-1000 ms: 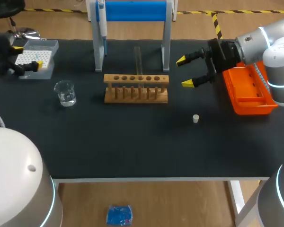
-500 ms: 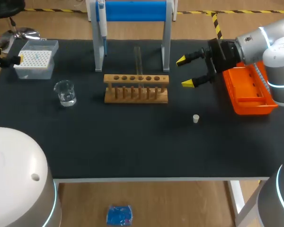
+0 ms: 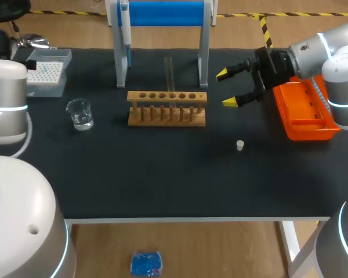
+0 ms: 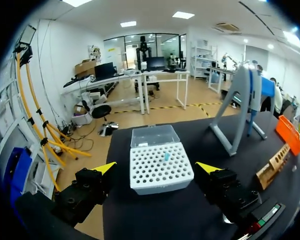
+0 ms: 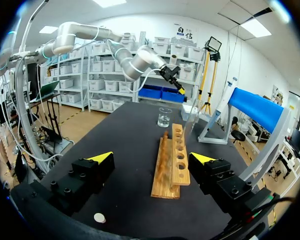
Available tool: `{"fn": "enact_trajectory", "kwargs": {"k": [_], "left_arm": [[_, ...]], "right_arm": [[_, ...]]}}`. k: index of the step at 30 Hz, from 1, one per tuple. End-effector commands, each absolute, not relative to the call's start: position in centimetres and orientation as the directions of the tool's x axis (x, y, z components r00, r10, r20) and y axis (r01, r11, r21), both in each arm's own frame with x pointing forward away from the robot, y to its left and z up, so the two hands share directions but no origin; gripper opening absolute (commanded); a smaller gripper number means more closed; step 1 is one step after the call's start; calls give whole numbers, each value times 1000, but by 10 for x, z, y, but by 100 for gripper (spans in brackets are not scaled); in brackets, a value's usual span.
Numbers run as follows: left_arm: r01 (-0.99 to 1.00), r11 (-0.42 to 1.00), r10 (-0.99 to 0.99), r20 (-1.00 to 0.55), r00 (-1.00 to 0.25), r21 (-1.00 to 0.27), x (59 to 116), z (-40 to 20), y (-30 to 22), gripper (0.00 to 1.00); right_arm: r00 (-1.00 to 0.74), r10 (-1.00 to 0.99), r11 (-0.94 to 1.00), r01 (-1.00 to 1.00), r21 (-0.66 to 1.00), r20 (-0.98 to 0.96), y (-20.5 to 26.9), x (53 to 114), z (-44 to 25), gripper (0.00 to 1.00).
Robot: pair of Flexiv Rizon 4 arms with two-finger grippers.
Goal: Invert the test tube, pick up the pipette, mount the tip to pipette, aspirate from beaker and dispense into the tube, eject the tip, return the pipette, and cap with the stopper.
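**Finding 1: step in hand.** We judge that the first step, inverting the test tube, is already done. The test tube (image 3: 169, 70) stands upright at the back of the wooden rack (image 3: 167, 110), near the middle of the table (image 3: 162, 179). Its long axis is vertical.

**Finding 2: governing relation.** The right gripper (image 3: 226, 88) hangs above the table to the right of the rack. Its fingers are spread wide, hold nothing and point toward the tube. In the right wrist view the rack runs straight ahead of the fingers, with the tube rising from its far part. The spread lies level, so the fingers could pass on either side of the upright tube. The right arm is plainly the nearer one.

**Finding 3: left arm.** The left gripper (image 4: 156, 168) is likewise spread and empty. The tip box (image 3: 45, 72) lies just ahead of its fingers, untouched, at the table's far left corner and well apart from the tube.

**Finding 4: obstructions.** The right leg of the blue stand (image 3: 162, 13) comes down between the right gripper and the tube, close to the line of approach. We rate this the main hazard. The rack top sits directly under any grasp point.

**Finding 5: other items.**
- The pipette (image 3: 125, 32) hangs on the stand's left side.
- The beaker (image 3: 80, 113) is left of the rack.
- The stopper (image 3: 240, 145) lies loose on the table nearer us than the gripper.
- The orange tray (image 3: 306, 116) is at the right edge.
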State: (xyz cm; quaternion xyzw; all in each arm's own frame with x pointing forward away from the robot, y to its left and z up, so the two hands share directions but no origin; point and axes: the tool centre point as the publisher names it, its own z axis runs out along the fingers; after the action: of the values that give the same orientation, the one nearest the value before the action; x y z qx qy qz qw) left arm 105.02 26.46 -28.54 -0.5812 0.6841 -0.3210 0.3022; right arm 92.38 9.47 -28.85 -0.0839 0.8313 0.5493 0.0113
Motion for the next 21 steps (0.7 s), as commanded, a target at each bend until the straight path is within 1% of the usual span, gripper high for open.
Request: {"fn": "enact_trajectory", "kwargs": {"k": [1,21], "left_arm": [[-604,98,-995,-62,-81,-791,1063,-302,256,100],[-600,33,-999,-27,-20,-800,1082,-323,232,100]], "right_arm": [[-985,-129,383,-153,911,-111,94,924,-288,100],[-985,-129,383,-153,911,-111,94,924,-288,100]]}}
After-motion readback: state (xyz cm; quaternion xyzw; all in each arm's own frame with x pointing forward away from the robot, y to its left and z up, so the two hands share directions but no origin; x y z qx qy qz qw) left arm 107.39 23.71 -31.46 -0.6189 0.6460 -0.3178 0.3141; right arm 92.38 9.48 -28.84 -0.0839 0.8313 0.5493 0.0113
